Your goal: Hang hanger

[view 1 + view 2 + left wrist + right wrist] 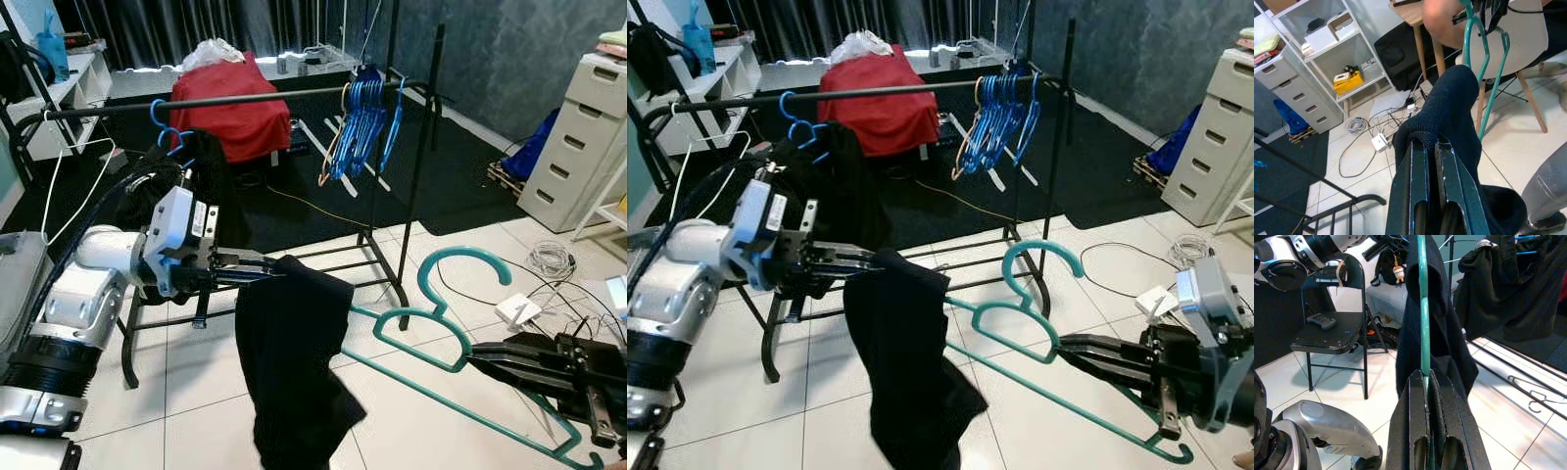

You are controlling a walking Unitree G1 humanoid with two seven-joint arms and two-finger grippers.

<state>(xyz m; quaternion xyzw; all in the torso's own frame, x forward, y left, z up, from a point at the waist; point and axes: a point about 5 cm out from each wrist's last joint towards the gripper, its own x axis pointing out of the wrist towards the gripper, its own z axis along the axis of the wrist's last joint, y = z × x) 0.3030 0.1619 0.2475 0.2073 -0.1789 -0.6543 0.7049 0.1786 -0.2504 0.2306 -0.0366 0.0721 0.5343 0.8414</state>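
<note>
In the left eye view, the left hand (pixel 257 266) is pinching the top edge of a dark navy cloth garment (pixel 294 362), which is draping down toward the white tiled floor (pixel 196 411), while the right hand (pixel 495 360) is clamping the neck of a teal plastic hanger (pixel 431 323) whose hook is pointing up and whose far arm is disappearing into the garment; the black metal clothes rail (pixel 245 98) is standing behind, carrying a bunch of blue hangers (pixel 364 122) at one end and a black garment (pixel 201 166) at the other. In the right eye view, the same layout is showing, with the open stretch of rail between the two loads looking like the sensible landing place, so the hook should be lifted above the bar there and lowered squarely rather than swung in sideways. In the left wrist view, the left fingers (pixel 1449 186) are closing tight on a fold of the knit fabric, with the teal hanger just beyond; this grip should keep supporting the weight so the cloth is not sliding off. In the right wrist view, the right fingers (pixel 1415 421) are squeezing the teal bar, which is running straight up into the garment; keeping that bar level while rising seems the main care, since a tilt could be shedding the cloth.
</note>
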